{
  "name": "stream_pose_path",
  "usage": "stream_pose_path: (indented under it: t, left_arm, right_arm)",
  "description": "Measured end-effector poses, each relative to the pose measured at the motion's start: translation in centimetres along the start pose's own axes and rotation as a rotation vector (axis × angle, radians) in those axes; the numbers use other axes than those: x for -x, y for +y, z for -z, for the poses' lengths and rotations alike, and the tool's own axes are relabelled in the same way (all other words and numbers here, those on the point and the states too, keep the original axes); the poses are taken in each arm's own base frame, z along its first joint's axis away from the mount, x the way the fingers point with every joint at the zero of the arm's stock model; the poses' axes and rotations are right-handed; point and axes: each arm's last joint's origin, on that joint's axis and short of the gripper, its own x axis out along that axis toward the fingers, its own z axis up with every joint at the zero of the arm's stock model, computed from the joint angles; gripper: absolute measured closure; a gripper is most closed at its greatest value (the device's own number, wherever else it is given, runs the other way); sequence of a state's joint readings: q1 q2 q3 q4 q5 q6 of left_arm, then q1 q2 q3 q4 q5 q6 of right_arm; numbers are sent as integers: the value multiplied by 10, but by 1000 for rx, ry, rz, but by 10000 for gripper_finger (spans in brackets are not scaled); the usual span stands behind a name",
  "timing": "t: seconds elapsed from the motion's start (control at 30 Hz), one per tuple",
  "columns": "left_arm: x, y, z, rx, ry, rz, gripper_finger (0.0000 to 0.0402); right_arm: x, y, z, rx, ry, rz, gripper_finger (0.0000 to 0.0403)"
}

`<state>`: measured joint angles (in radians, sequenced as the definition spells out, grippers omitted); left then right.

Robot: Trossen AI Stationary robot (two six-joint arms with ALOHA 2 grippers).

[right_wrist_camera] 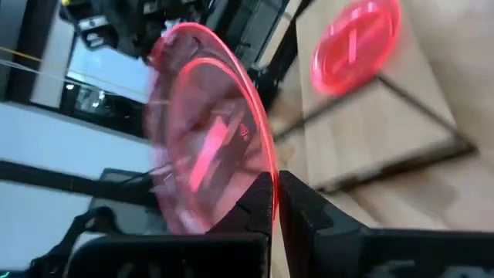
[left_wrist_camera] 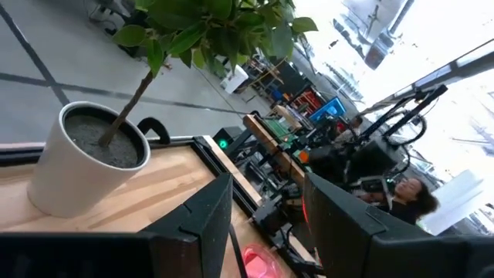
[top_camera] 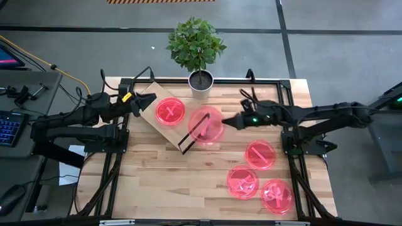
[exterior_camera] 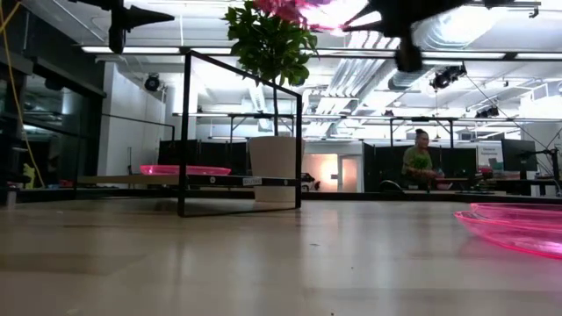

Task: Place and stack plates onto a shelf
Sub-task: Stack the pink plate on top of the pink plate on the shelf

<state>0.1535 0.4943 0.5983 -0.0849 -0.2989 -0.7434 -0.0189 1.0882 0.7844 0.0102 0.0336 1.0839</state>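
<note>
We see the right gripper (top_camera: 225, 122) pinched shut on the rim of a translucent pink-red plate (top_camera: 206, 124), holding it in the air above the shelf's (top_camera: 147, 107) near right edge, by the black wire leg; in the right wrist view that carried plate (right_wrist_camera: 208, 123) stands on edge between the dark fingers (right_wrist_camera: 258, 202); a second plate (top_camera: 170, 112) lies flat on the light plywood shelf, near its middle; three more plates (top_camera: 260, 154) rest on the bench towards its front right corner; the left gripper (top_camera: 139, 104) waits at the shelf's left end, its fingers (left_wrist_camera: 201, 220) spread apart, holding nothing; a potted plant (top_camera: 200, 80) stands at the bench's back edge.
</note>
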Motion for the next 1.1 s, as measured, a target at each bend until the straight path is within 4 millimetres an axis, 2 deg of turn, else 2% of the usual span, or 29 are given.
stream_pose_path:
  t: [0.2, 0.4, 0.53, 0.67, 0.83, 1.1]
  left_arm:
    - [0, -1, -1, -98, -6, 5, 250]
    - [0, -3, -4, -184, -39, 29, 250]
    - [1, -5, -6, -220, -68, 47, 250]
    - [1, -6, -7, -231, -73, 50, 250]
    - [1, -6, -7, -231, -73, 50, 250]
    - [1, -6, -7, -231, -73, 50, 250]
  right_arm:
    - [-35, 17, -41, 77, -48, 109, 403]
    - [-78, 14, -73, 66, -125, 216, 403]
    - [-106, 9, -85, 63, -182, 285, 403]
    - [-133, 2, -88, 63, -190, 326, 403]
    - [-164, -16, -81, 26, -168, 392, 403]
    - [-196, -47, -70, -67, -180, 461, 403]
